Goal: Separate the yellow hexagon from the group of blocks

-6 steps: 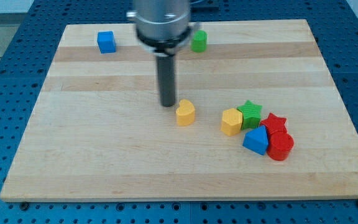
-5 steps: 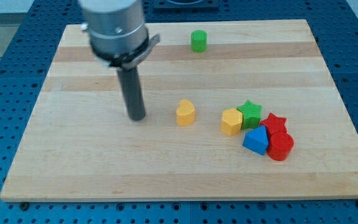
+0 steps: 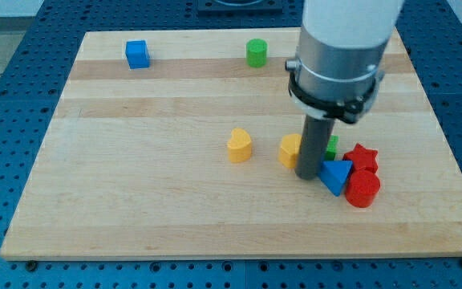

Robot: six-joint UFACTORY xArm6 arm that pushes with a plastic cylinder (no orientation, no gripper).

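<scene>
My tip [image 3: 307, 173] stands on the board just right of the yellow hexagon [image 3: 289, 149], touching it, with the blue triangle [image 3: 336, 176] on its other side. The rod hides most of the green star [image 3: 330, 148]. The red star [image 3: 362, 156] and a red block [image 3: 362, 190] sit at the right of that group, next to the blue triangle. The yellow hexagon lies at the group's left edge, a little apart from the red blocks.
A yellow heart-shaped block [image 3: 239, 145] lies alone left of the hexagon. A blue cube [image 3: 137, 54] sits at the board's top left and a green cylinder [image 3: 256, 53] at the top middle. The wooden board [image 3: 135, 201] lies on a blue perforated table.
My tip swung from left of the yellow heart block over to the group at the right. The yellow hexagon shifted slightly left and the blue triangle shifted a little.
</scene>
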